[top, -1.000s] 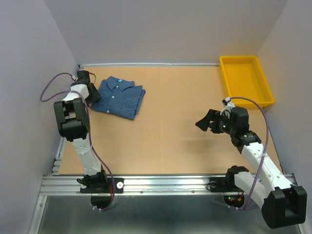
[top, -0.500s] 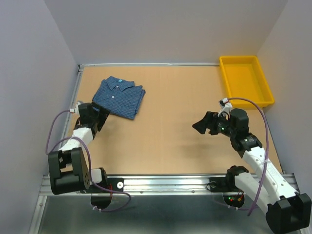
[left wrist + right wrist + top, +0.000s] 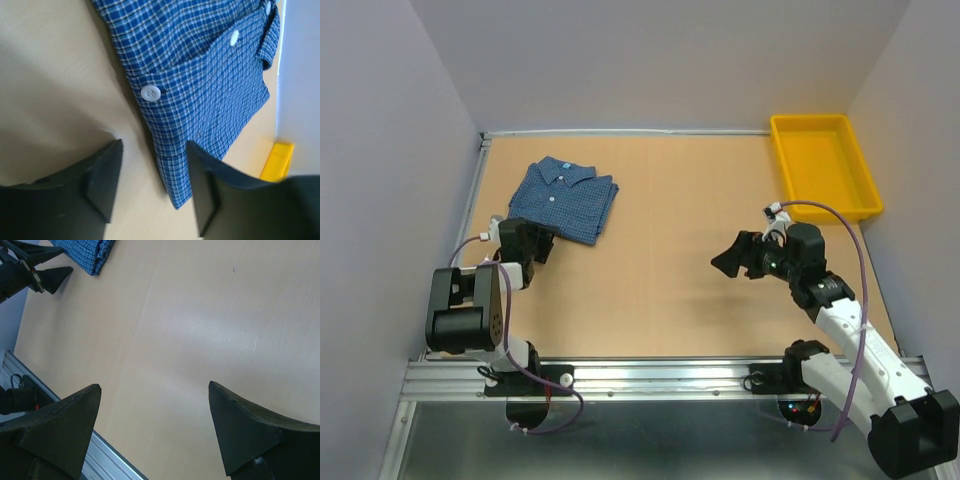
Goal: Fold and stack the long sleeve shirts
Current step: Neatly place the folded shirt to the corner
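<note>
One blue checked long sleeve shirt (image 3: 563, 198) lies folded at the table's far left, collar up and white buttons showing. My left gripper (image 3: 546, 246) is open, low over the table just in front of the shirt's near edge. In the left wrist view the shirt (image 3: 200, 75) fills the upper part, and its folded corner lies between my open fingers (image 3: 102, 175). My right gripper (image 3: 729, 258) is open and empty over the table's right middle, far from the shirt. A corner of the shirt (image 3: 87, 252) shows at the top left of the right wrist view.
A yellow bin (image 3: 823, 165) stands at the far right corner; it also shows in the left wrist view (image 3: 280, 160). The aluminium rail (image 3: 660, 378) runs along the near edge. Grey walls close in the left, back and right sides.
My left gripper has moved, still low, from beside the shirt's left edge to in front of its near edge. My right gripper has drifted slightly left.
</note>
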Robot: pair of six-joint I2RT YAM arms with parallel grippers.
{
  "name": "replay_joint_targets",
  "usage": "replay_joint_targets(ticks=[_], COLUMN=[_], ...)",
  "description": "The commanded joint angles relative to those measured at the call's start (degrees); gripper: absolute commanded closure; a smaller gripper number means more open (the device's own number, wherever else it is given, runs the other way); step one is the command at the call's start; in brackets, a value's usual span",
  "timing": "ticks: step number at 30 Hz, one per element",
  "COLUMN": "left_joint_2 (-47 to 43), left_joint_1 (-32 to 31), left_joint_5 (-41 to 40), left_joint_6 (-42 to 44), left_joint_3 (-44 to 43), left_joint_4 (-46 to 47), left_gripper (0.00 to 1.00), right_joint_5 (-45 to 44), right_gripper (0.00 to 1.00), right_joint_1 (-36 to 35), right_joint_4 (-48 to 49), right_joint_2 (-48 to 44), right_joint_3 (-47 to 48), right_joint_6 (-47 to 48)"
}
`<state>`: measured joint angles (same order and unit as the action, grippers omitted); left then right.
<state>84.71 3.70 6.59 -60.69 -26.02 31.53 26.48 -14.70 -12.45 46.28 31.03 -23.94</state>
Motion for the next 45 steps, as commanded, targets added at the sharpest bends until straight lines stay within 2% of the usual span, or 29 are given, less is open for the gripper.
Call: replay_joint_targets(ticks=[1, 3, 4, 5, 8, 10, 12, 18, 24, 26, 29, 30, 31, 33, 35, 37, 40, 45], left_joint_2=[3.5, 6.3, 7.8, 8.5, 11.3, 12.9, 13.5, 16.6, 19.4, 20.2, 20.8, 21.0, 21.0, 20.8, 19.2, 16.9, 14.4, 10.5], left_joint_1=[-0.2, -0.2, -0.2, -0.2, -0.2, 0.0, 0.7, 4.6, 7.2, 8.5, 9.1, 9.1, 8.9, 8.1, 7.7, 7.5, 7.2, 5.5], left_joint_5=[-2.5, -2.5, -2.5, -2.5, -3.3, -3.9, -5.5, -8.7, -13.5, -13.8, -11.6, -7.9, -7.0, 0.3, 3.0, 6.1, 8.3, 8.6], left_joint_6=[-4.3, -6.4, -6.8, -7.2, -8.0, -9.1, -10.7, -15.6, -25.0, -25.2, -20.5, -16.0, -16.0, -11.0, -8.3, -6.7, -3.0, 1.7], left_joint_3=[-1.7, -2.6, -3.0, -3.5, -7.3, -8.7, -9.3, -11.8, -9.8, -9.8, -12.5, -14.8, -15.7, -18.0, -17.9, -16.1, -14.2, -12.3], left_joint_4=[8.0, 11.2, 12.1, 12.9, 13.8, 14.1, 16.3, 20.2, 27.2, 28.4, 26.9, 24.9, 23.9, 18.8, 15.6, 13.5, 7.0, -1.3], left_gripper=[0.49, 0.58, 0.7, 0.75, 0.81, 0.94, 1.0, 1.0, 1.0, 1.0, 1.0, 0.99, 0.95, 0.9, 0.82, 0.65, 0.49, 0.41], right_joint_5=[0.7, 0.8, 1.1, 1.2, 1.2, 1.2, 1.2, 0.9, 0.1, -0.1, -0.6, -0.7, -0.9, -1.2, -1.3, -1.3, -1.3, -1.5], right_gripper=[0.07, 0.07, 0.07, 0.07, 0.07, 0.07, 0.07, 0.07, 0.07, 0.07, 0.07, 0.07, 0.07, 0.07, 0.07, 0.07, 0.07, 0.07], right_joint_1=[-0.6, -0.7, -0.7, -0.7, -0.8, -0.8, -0.8, -0.8, -0.7, -0.8, -0.8, -0.8, -0.8, -0.8, -0.8, -0.7, -0.9, -0.9], right_joint_4=[0.8, 0.6, 0.6, 0.5, 0.1, 0.1, -0.5, -1.6, -2.5, -2.8, -2.9, -2.8, -2.8, -2.8, -2.8, -2.8, -2.8, -2.9], right_joint_2=[1.4, 2.2, 2.8, 3.0, 4.2, 5.0, 6.1, 9.2, 11.4, 12.0, 12.4, 12.5, 12.5, 12.4, 12.1, 11.4, 10.5, 9.4], right_joint_3=[5.1, 5.8, 6.4, 6.9, 8.0, 8.6, 9.6, 12.0, 13.4, 13.8, 14.0, 14.0, 13.9, 13.8, 13.8, 13.7, 13.1, 12.7], right_joint_6=[1.3, 1.4, 1.4, 1.5, 2.0, 2.3, 2.5, 3.6, 4.8, 5.0, 5.7, 5.7, 5.8, 6.0, 6.0, 6.1, 6.1, 6.2])
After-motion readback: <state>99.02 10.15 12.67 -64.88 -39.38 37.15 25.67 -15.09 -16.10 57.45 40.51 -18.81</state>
